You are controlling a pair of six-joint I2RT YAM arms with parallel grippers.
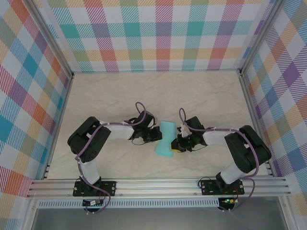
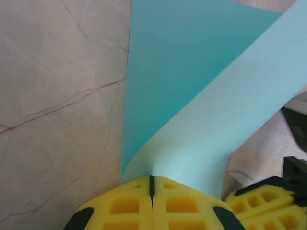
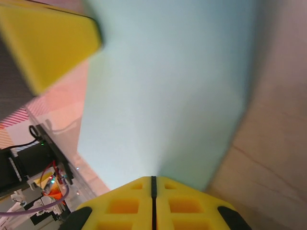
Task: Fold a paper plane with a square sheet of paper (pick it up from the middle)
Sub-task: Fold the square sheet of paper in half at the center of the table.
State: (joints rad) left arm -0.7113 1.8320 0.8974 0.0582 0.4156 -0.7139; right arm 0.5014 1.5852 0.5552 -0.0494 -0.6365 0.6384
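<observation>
The light cyan sheet of paper [image 1: 166, 139] lies on the table between the two arms, bent over on itself into a long narrow shape. My left gripper [image 1: 156, 135] is shut on its left edge. In the left wrist view the paper [image 2: 201, 96] curls up and away from the closed yellow fingertips of that gripper [image 2: 152, 178]. My right gripper [image 1: 178, 143] is shut on the opposite edge, and the paper [image 3: 168, 91] rises straight from its closed tips [image 3: 153, 178]. The two grippers stand close, facing each other across the sheet.
The beige marble-patterned table [image 1: 144, 91] stretches behind and beside the arms. Checked cloth walls [image 1: 153, 33] enclose it at the back and sides. An aluminium rail [image 1: 158, 186] runs along the near edge. The right gripper's yellow fingers [image 2: 261, 201] sit just beside the left one.
</observation>
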